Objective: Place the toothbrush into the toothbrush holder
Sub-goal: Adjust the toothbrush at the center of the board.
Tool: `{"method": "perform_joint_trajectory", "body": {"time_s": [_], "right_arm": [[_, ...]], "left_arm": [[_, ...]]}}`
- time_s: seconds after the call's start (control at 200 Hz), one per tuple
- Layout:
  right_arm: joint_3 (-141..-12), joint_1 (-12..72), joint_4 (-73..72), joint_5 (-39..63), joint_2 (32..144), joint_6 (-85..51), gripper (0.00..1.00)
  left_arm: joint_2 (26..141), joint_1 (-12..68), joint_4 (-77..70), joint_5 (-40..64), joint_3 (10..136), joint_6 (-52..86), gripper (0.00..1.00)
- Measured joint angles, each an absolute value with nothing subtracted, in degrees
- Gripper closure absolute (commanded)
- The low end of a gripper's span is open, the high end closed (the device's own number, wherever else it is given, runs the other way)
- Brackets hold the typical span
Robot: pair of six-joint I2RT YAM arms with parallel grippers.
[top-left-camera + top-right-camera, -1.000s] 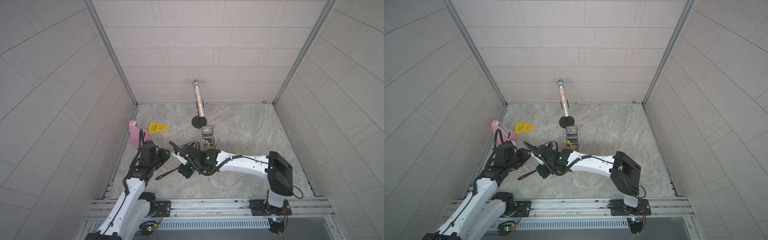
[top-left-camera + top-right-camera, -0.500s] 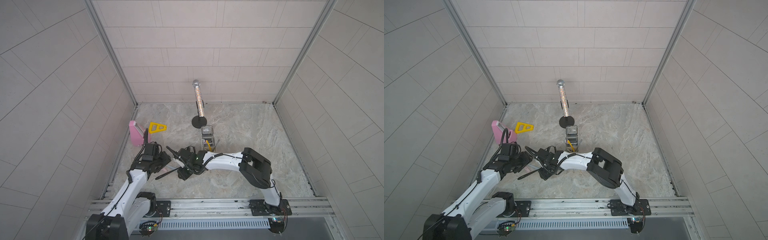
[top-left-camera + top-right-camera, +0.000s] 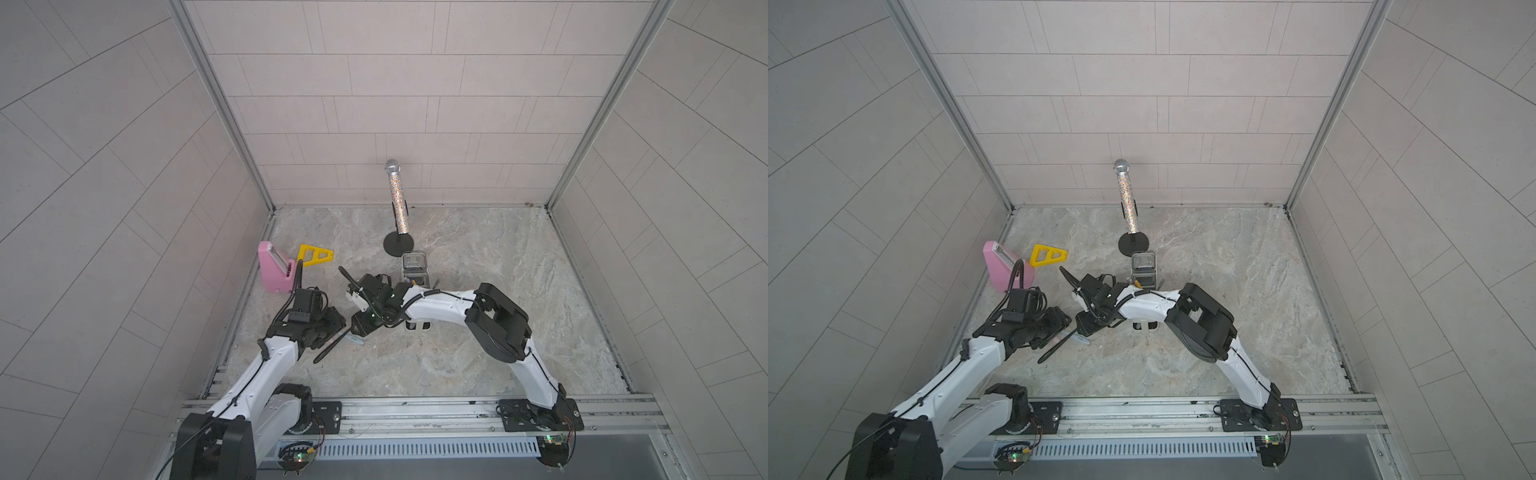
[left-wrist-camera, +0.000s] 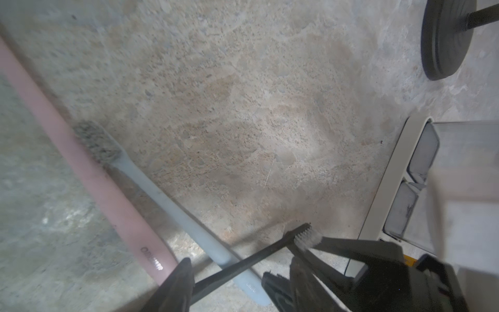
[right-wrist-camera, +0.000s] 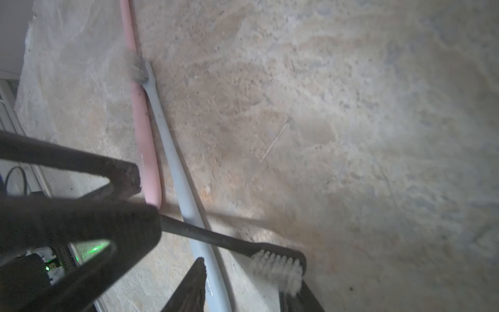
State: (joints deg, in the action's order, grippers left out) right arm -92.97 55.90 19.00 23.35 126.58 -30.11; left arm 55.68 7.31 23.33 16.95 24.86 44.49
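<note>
Cannot see the middle of the toothbrush holder [image 3: 413,266] under the right arm [image 3: 436,307] in both top views; cannot follow the pink toothbrush [image 4: 121,216] past either wrist view's edge

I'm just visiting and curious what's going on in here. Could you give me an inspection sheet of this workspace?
Surface: marbled grey-beige stone-look tabletop, no spills seen.
Job's things: black toothbrush with white bristles crosses over pale blue toothbrush, pink toothbrush alongside; cream-white slotted plastic holder nearby.
Clutter: pink wedge-shaped block, yellow triangular plastic piece, glittery microphone on black round stand.
Grippers: left gripper open around black toothbrush's handle; right gripper open at its head.
Cables: black wrist cables loop above arms.
Surroundings: pale tiled walls, metal front rail.
</note>
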Motion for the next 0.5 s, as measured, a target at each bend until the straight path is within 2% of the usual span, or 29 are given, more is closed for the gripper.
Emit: {"method": "perform_joint_trajectory", "body": {"time_s": [0.095,0.18,0.285,0.495], "right_arm": [[-94.3,55.4,18.6,23.9,127.5,-30.4,0.54],[-94.3,55.4,18.5,24.0,127.6,-30.5,0.52],[-93.7,55.4,18.2,23.9,127.1,-30.5,0.5],[-85.1,55.6,18.5,22.3,118.0,-30.9,0.5]], "left_arm": [[55.6,7.5,23.5,16.8,24.8,44.3,0.38],[55.4,7.7,24.2,16.4,24.8,43.5,0.26],[55.1,8.2,25.1,15.4,24.9,42.2,0.19],[55.4,11.1,27.1,11.8,27.0,39.3,0.16]]}}
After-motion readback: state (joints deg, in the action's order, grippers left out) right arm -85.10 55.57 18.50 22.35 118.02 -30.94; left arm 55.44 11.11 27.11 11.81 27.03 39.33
